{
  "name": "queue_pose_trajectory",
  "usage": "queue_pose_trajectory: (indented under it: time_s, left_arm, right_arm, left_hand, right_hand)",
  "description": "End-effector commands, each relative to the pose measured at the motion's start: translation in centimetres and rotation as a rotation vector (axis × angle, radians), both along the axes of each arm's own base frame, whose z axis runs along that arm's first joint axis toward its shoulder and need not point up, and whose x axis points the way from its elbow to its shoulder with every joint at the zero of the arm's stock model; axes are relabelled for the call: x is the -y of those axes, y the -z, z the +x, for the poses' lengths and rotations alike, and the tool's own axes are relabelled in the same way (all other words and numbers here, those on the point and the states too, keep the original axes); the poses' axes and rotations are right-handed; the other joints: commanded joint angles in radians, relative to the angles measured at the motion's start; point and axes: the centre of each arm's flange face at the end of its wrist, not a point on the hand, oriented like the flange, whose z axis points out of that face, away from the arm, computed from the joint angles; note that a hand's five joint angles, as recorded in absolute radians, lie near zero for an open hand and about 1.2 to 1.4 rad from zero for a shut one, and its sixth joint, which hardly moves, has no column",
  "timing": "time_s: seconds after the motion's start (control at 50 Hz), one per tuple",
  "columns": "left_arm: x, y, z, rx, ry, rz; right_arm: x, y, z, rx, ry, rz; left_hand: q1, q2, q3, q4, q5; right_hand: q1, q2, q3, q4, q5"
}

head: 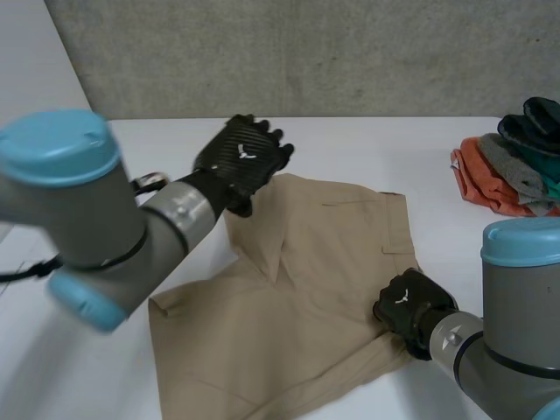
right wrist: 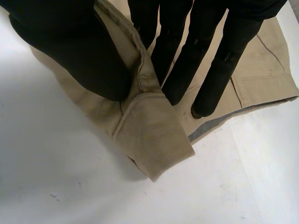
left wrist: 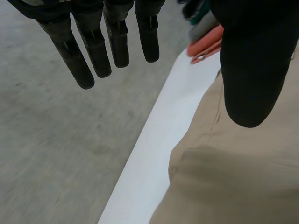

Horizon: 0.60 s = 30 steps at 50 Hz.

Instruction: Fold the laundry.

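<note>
Tan shorts [head: 297, 297] lie folded over on the white table [head: 376, 149]. My left hand [head: 242, 162] hovers above their far left corner with straight, spread fingers [left wrist: 100, 51] and holds nothing; the tan cloth [left wrist: 233, 177] lies below its thumb. My right hand [head: 405, 308] rests on the shorts' right edge near the waistband. In the right wrist view its thumb [right wrist: 70, 51] and fingers [right wrist: 210, 60] pinch a raised fold of the tan cloth [right wrist: 149, 126] between them.
A pile of other laundry [head: 516, 166], orange, grey, teal and dark pieces, sits at the table's far right edge and also appears as an orange pile [left wrist: 205, 44] past my left hand's fingertips. A grey concrete wall [head: 306, 52] stands behind the table.
</note>
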Motion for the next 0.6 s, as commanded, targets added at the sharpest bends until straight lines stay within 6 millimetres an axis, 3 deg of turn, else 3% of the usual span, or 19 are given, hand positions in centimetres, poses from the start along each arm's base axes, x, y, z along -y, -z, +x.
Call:
queue_pose_trajectory:
  time_s: [0.02,0.12,0.16,0.22,0.24,0.26,0.28,0.4,0.5,0.6]
  left_arm:
    - [4.9,4.9,-2.3,0.106,0.176,0.000]
    - [8.3,9.3,-1.7,0.221,0.168,-0.016]
    - [8.7,10.3,-1.6,0.244,0.167,-0.013]
    - [9.2,11.5,-1.5,0.271,0.167,-0.019]
    - [9.2,11.6,-1.5,0.276,0.167,-0.022]
    - [9.4,11.6,-1.4,0.274,0.163,-0.023]
    - [9.5,11.6,-1.4,0.272,0.158,-0.024]
    - [10.5,11.0,-0.8,0.291,-0.030,-0.040]
    - [11.1,8.7,2.3,0.264,-0.278,0.027]
    - [10.1,9.2,5.0,0.280,-0.407,0.125]
  right_arm:
    - [0.2,0.7,0.1,0.001,0.005,0.003]
    - [0.5,1.0,0.1,0.003,0.008,0.002]
    - [0.7,1.0,0.0,0.004,0.012,-0.002]
    - [0.9,1.1,0.0,0.008,0.019,-0.010]
    - [1.0,1.1,0.0,0.009,0.020,-0.012]
    - [1.1,1.0,0.0,0.012,0.020,-0.017]
    - [1.1,1.0,0.0,0.012,0.022,-0.018]
    - [1.2,0.9,0.1,0.017,0.020,-0.027]
    - [1.3,0.7,0.2,0.024,0.019,-0.035]
    - [1.2,0.5,0.5,0.053,0.033,-0.025]
  left_hand:
    - [0.092,0.081,0.079,0.081,0.078]
    - [0.095,0.084,0.082,0.084,0.081]
    - [0.103,0.093,0.091,0.093,0.090]
    - [0.317,0.306,0.304,0.306,0.303]
    - [0.472,0.461,0.459,0.461,0.458]
    - [0.880,0.870,0.868,0.870,0.866]
    - [1.000,0.990,0.988,0.990,0.986]
    - [1.001,0.991,0.989,0.991,0.988]
    - [1.001,0.991,0.989,0.991,0.988]
    - [1.001,0.991,0.989,0.991,0.988]
  right_hand:
    - [0.276,0.222,0.204,0.197,0.209]
    - [0.276,0.222,0.204,0.197,0.209]
    - [0.276,0.222,0.204,0.197,0.209]
    - [0.276,0.222,0.204,0.197,0.209]
    - [0.276,0.222,0.204,0.197,0.209]
    - [0.276,0.222,0.204,0.197,0.209]
    - [0.276,0.222,0.204,0.197,0.209]
    - [0.276,0.222,0.204,0.197,0.209]
    - [0.276,0.222,0.204,0.197,0.209]
    - [0.276,0.222,0.204,0.197,0.209]
